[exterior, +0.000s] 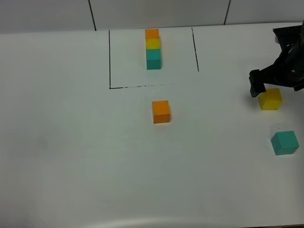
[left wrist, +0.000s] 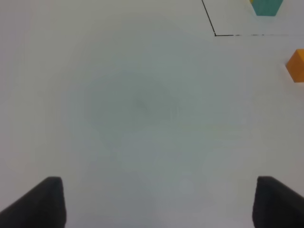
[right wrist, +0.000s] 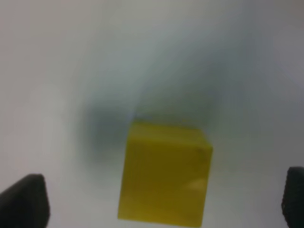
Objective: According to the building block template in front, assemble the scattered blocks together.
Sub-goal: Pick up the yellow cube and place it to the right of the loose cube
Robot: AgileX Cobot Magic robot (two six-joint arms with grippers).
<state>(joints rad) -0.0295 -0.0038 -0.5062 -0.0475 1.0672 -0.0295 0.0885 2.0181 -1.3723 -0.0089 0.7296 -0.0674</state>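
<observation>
A white table [exterior: 71, 166] meets a grey panelled wall [exterior: 47, 14].

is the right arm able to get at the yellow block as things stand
Probably yes: the right gripper is open and poised at the yellow block, which lies between its fingertips in the wrist view, with the teal block well apart.

The black right arm [exterior: 289, 57] extended from the upper right edge of the high view, wrist angled downward. The right pincer [exterior: 267, 90] stood wide open and gripped nothing, with one dark finger [exterior: 256, 88] showing at the frame's right. In its own wrist view, the left pincer [left wrist: 159, 202] was parted too, fingertips at the lower corners, holding nothing.
</observation>
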